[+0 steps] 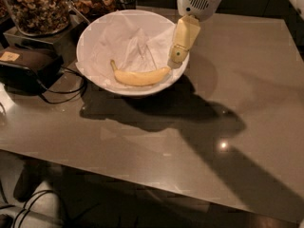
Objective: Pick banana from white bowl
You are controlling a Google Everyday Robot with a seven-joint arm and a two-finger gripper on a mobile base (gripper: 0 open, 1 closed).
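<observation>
The banana [140,77] lies curved along the near inside wall of the white bowl [90,37], stem at the left, dark tip at the right. The bowl is lined with crumpled white paper and stands at the back of the grey table. My gripper [177,56] hangs from its white wrist over the bowl's right rim, its yellowish finger pointing down, with its tip just above and right of the banana's dark tip. It holds nothing that I can see.
Glass jars of nuts [37,7] stand behind the bowl at the back left. A black device [26,65] with cables lies left of the bowl. The table's front edge [142,184] runs across below, with floor and cables under it.
</observation>
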